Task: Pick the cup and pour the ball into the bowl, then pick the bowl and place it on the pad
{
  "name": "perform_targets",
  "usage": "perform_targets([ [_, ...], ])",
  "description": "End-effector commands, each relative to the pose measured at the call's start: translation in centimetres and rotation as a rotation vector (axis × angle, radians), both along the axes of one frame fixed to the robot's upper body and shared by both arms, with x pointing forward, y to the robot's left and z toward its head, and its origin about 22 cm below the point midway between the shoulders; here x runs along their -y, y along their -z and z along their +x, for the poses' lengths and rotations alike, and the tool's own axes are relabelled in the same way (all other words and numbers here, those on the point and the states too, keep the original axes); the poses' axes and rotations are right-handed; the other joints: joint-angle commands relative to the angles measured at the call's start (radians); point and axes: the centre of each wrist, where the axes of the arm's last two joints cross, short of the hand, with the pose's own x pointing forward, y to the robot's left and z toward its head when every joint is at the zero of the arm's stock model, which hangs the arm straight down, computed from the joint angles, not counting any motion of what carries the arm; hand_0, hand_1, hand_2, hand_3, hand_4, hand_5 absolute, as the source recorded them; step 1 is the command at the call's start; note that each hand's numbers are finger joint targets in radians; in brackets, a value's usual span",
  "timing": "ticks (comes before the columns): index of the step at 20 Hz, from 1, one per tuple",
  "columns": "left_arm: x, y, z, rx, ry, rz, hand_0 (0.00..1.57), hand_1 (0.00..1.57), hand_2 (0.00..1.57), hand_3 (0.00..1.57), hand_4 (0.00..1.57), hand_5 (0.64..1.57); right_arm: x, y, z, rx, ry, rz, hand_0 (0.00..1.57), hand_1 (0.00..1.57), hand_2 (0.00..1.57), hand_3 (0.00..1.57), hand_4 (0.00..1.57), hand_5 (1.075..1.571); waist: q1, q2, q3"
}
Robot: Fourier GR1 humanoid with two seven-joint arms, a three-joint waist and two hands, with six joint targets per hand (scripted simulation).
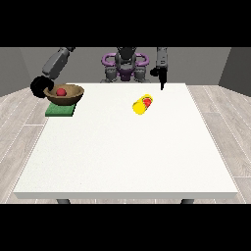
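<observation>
Here, a large white table (122, 147) fills most of the room's middle, its top plain and pale, standing on a floor of grey-brown planks (225, 132) with grey walls (19, 68) behind. The robot (125, 63) stands at the far edge, torso dark with purple rings at the shoulders. Near the far corner at the view's left lies a green pad (60, 111), flat on the table. Over its far part the hand at the view's left holds a brown bowl (64, 94), upright, and a red ball (61, 91) rests inside the bowl. Toward the middle of the far half, well apart from the bowl, a yellow cup (142, 105) lies tipped on its side, its red inside turned toward the camera. The arm at the view's left slants down from the shoulder to the bowl's outer rim; the hand at the view's left (38, 87) is a black mass at that rim, holding the bowl. The arm at the view's right hangs nearly straight down behind the table's far edge; the hand at the view's right (162, 79) points downward, fingers straight and together, grasping nothing, clear of the cup.
</observation>
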Motion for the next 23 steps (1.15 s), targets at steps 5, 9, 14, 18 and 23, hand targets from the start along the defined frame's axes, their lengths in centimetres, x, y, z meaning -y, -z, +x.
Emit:
perform_targets([
  [5,0.0,-1.9,0.6,0.098,0.005,-0.009,0.0,0.0,0.0,0.0,1.17,1.362,5.4,-4.6,-1.8,-0.006,0.191,-0.216,1.48,1.48,1.57,0.67,0.0,1.567,0.028,0.086,-0.0001],
  [9,0.0,1.5,-1.3,0.008,0.003,0.007,0.0,0.0,0.0,0.0,1.17,1.361,5.6,-5.5,-1.6,-0.032,0.172,-0.256,1.27,1.27,1.39,1.38,0.0,1.57,0.013,0.011,-0.0009],
  [14,4.0,5.6,-4.5,-0.035,-0.001,0.006,0.0,0.0,0.0,0.0,1.21,1.354,0.8,-2.8,1.4,-0.023,0.041,-0.245,1.07,1.07,0.96,0.95,0.31,1.564,-0.021,-0.028,-0.0013],
  [18,6.2,6.5,-5.5,-0.035,0.004,0.011,0.0,0.0,0.0,0.0,1.22,1.34,0.9,-5.2,2.7,-0.007,-0.058,-0.195,0.36,0.36,0.53,0.66,0.75,1.289,-0.043,-0.021,-0.0011],
  [23,6.2,7.4,-5.3,-0.088,-0.043,0.016,0.0,0.0,0.0,0.0,1.22,1.34,3.1,-7.0,1.4,-0.018,-0.104,-0.22,0.0,0.0,0.58,0.75,0.71,1.075,-0.082,-0.069,-0.001],
])
